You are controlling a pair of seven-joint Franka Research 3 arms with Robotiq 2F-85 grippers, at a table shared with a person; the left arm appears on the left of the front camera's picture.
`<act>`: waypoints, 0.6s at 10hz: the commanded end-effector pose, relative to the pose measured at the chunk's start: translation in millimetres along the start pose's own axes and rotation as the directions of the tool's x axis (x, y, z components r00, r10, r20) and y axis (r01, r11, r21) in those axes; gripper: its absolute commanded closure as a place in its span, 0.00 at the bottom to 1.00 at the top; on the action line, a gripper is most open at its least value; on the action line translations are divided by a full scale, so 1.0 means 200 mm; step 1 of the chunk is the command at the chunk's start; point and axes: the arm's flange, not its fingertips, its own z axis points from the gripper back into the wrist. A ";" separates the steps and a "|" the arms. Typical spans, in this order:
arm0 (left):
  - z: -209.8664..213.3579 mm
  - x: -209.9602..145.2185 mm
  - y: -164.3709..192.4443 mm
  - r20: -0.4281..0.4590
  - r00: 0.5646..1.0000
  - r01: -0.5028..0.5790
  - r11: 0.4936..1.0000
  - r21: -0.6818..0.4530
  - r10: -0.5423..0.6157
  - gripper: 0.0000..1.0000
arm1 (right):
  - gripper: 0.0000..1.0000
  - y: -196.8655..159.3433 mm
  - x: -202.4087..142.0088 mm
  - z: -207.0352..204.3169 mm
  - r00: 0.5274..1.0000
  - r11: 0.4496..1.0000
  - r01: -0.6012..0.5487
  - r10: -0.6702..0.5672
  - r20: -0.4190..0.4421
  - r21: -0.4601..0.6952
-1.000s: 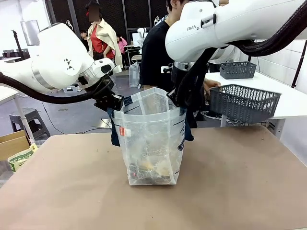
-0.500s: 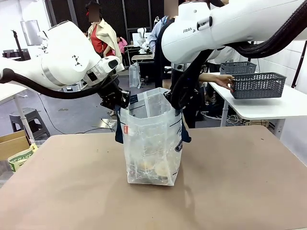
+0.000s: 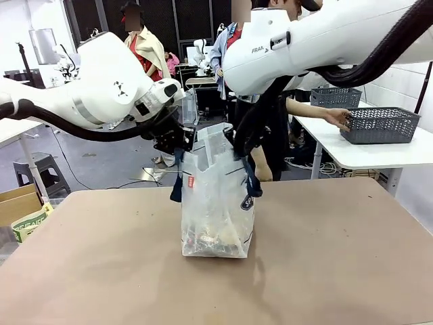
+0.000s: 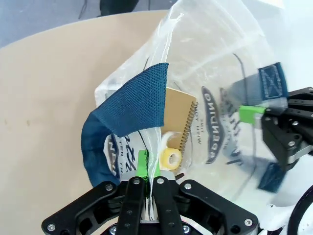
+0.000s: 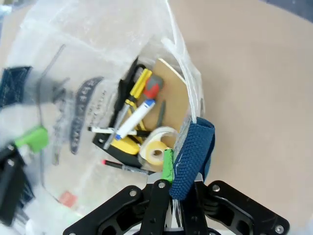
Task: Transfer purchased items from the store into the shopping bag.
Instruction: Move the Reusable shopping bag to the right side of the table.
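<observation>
The left gripper (image 4: pixel 149 170) is pinched closed on one rim of the shopping bag (image 3: pixel 216 196), next to a navy strap handle (image 4: pixel 128 110). The bag stands upright on the middle of the bench (image 3: pixel 88 271), with the purchased items (image 5: pixel 134 127) heaped at its bottom. The right gripper (image 5: pixel 177 176) clamps the opposite rim. At far right, a person's hand (image 3: pixel 336 119) touches a grey lattice basket (image 3: pixel 379 125).
</observation>
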 end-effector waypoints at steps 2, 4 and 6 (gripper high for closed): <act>-0.07 0.08 -0.06 0.017 0.999 -0.039 0.999 -0.021 0.039 1.00 | 1.00 0.11 0.08 -0.05 0.998 0.999 0.041 -0.041 0.057 0.009; -0.09 0.10 -0.08 -0.013 1.000 -0.019 1.000 -0.025 0.019 1.00 | 1.00 0.12 0.11 -0.06 0.996 0.998 0.052 -0.054 0.067 0.023; -0.08 0.04 -0.05 -0.004 1.000 -0.014 1.000 -0.020 0.014 1.00 | 1.00 0.11 0.08 -0.06 0.999 0.999 0.026 -0.027 0.032 0.028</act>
